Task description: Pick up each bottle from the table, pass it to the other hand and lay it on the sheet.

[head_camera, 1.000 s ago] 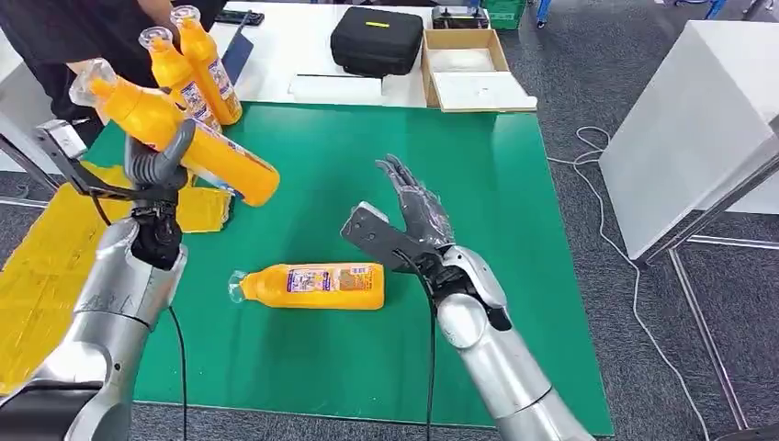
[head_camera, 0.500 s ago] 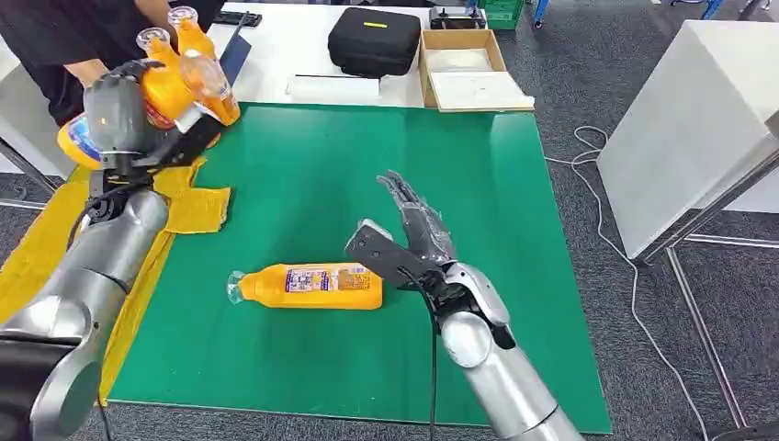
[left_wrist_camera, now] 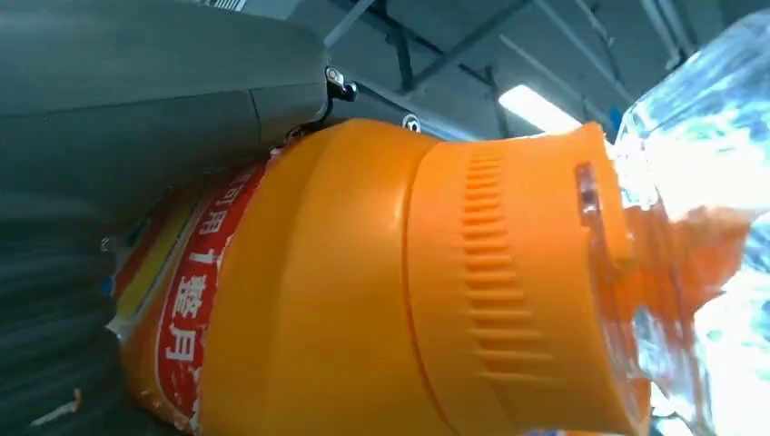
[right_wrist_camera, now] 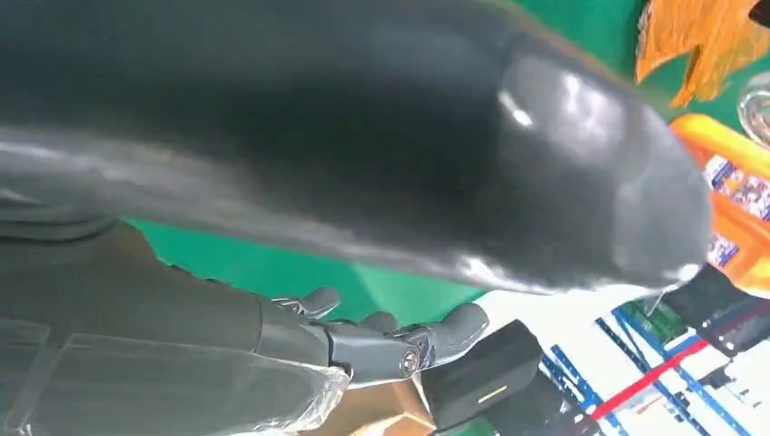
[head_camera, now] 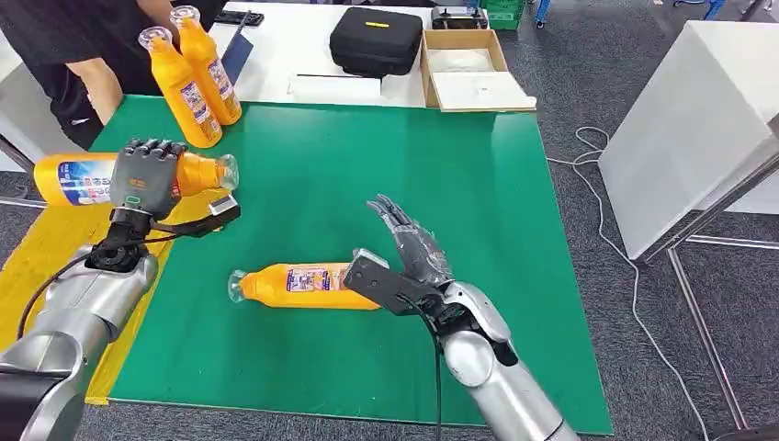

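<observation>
Look at the left of the frame: your left hand is wrapped around an orange bottle. The bottle lies sideways in the hand, with its clear cap pointing toward the middle of the frame. It hangs over the edge where the green mat meets the yellow sheet. Up close, the left wrist view shows the bottle's orange shoulder pressed against the grey hand.

Your right hand is near the middle of the frame. Its fingers are spread apart and it holds nothing. A second orange bottle lies flat on the green mat just left of that hand. You cannot tell if they touch.

Two more orange bottles stand upright at the upper left, by a person in black.
</observation>
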You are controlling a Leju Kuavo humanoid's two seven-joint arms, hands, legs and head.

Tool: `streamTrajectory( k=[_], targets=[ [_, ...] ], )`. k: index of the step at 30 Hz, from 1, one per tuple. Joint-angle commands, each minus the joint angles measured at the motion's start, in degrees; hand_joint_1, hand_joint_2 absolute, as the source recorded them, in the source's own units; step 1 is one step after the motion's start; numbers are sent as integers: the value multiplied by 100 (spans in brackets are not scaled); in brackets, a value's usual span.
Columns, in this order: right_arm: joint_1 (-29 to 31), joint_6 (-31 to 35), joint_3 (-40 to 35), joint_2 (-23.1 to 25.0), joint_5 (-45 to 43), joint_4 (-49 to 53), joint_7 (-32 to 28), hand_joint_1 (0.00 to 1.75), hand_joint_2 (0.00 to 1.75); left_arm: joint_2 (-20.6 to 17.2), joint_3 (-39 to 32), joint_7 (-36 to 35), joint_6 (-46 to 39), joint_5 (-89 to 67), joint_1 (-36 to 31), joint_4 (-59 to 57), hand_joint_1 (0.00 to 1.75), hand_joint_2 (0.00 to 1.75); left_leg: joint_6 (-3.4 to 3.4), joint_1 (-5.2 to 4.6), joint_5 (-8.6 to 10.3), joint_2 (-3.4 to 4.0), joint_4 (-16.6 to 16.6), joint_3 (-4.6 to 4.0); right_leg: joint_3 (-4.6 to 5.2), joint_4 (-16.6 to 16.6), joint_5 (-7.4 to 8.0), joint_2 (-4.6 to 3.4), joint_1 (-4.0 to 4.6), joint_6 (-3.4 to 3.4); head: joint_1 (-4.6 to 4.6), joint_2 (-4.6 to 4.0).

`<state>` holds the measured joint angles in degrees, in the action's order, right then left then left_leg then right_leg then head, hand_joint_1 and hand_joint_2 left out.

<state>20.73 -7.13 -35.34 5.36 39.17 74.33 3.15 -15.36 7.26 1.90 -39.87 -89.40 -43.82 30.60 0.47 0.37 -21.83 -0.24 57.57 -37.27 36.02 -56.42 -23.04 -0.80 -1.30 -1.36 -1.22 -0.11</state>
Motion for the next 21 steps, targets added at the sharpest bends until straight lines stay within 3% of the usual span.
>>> streamTrajectory(
  k=[1,3,4,6,7,13,14,15,21],
  targets=[
    [41,-42,-402,-310,-22,43,-22,0,0,51,-284,-37,-13,-60,289,-446,175,175,-4,-1,-15,6,-7,46,-46,8,-13,3,3,13,0,0],
    [39,-42,-413,-321,-22,47,-22,0,0,90,-322,-63,-13,-60,324,-436,175,175,-2,-3,-8,2,-9,33,-33,8,-8,4,-1,9,0,0],
    [196,-80,-568,-316,-30,-163,-27,0,0,51,-323,-289,-13,-60,441,-726,77,175,-4,-3,-15,0,-7,49,-50,7,-16,10,1,13,0,0],
    [196,-80,-568,-316,-30,-163,-27,0,0,51,-323,-289,-13,-60,441,-726,0,175,-2,-3,-5,6,-6,22,-19,6,-4,-1,-1,6,0,0],
    [465,191,-1056,-444,-449,-380,149,0,0,-260,1084,-680,-13,1243,431,-786,0,175,-4,0,-15,3,-3,41,-42,6,-14,5,3,12,2,0],
    [483,93,-971,-341,-329,-514,79,0,0,-165,878,-524,-13,954,402,-1000,0,175,-4,3,-13,0,-2,37,-39,6,-12,8,6,13,-2,0],
    [476,57,-946,-298,-285,-551,51,0,0,-135,743,-581,-13,847,390,-1101,0,0,-2,1,-5,-4,-3,19,-20,4,-6,8,3,7,0,0],
    [450,18,-916,-254,-222,-552,31,0,0,-107,701,-637,-13,782,400,-1206,0,0,-6,4,-19,-6,0,52,-57,4,-21,17,8,17,2,0],
    [388,75,-962,-108,166,-935,-18,0,0,-96,37,-229,-13,998,368,-1490,0,0,-6,3,-19,3,-4,50,-51,8,-16,10,7,15,0,0]
  ],
)
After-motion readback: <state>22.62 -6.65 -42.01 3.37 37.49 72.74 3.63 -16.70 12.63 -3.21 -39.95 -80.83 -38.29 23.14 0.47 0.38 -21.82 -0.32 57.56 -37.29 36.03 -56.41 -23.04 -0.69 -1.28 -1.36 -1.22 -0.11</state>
